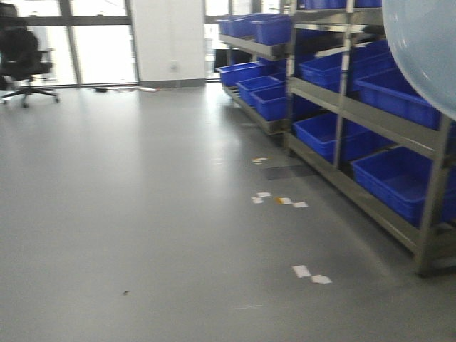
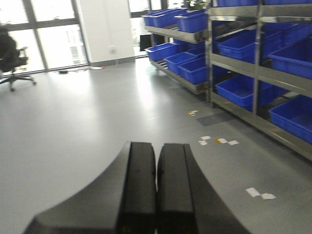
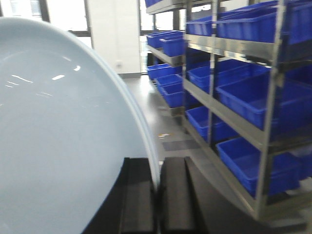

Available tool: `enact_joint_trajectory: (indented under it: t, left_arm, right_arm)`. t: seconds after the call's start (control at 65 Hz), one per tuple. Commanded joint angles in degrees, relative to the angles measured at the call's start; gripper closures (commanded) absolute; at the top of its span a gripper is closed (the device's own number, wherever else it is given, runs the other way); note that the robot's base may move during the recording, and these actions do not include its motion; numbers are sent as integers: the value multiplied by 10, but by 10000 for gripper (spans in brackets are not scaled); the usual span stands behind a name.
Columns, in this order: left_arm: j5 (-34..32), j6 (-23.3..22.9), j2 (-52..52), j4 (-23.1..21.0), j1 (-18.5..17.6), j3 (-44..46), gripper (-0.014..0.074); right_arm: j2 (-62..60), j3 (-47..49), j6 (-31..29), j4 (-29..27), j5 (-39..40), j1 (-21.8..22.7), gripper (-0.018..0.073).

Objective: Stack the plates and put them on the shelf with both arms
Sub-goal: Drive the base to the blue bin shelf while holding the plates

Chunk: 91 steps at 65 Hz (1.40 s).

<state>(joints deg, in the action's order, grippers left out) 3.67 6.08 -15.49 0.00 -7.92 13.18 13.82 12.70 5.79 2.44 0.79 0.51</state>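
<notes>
A pale bluish-white glossy plate [image 3: 58, 126] fills the left of the right wrist view, held on edge. My right gripper [image 3: 158, 168] is shut on its rim, one black finger on each side. The same plate [image 1: 424, 50] shows as a curved pale shape at the top right of the front view, in front of the shelf [image 1: 377, 117]. I cannot tell whether one plate or two are held. My left gripper [image 2: 156, 151] is shut with nothing between its fingers, hanging over the grey floor [image 2: 97, 117]. The shelf [image 3: 263, 48] stands to the right in both wrist views.
Metal shelving with several blue bins [image 1: 395, 174] runs along the right side. Paper scraps [image 1: 311, 274] lie on the floor beside it. A black office chair [image 1: 25, 60] stands by the windows at the far left. A white pillar [image 1: 167, 39] is at the back.
</notes>
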Motion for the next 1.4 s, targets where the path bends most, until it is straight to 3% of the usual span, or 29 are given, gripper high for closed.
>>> enact_joint_trajectory:
  t: [0.0, 1.385]
  left_arm:
    - [-47, -4, -2, -4, 0, 17, 514]
    - [-47, -4, -2, -4, 0, 17, 514]
  right_arm:
    - [2, 19, -1, 3, 59, 1, 503]
    - [2, 19, -1, 3, 59, 1, 503]
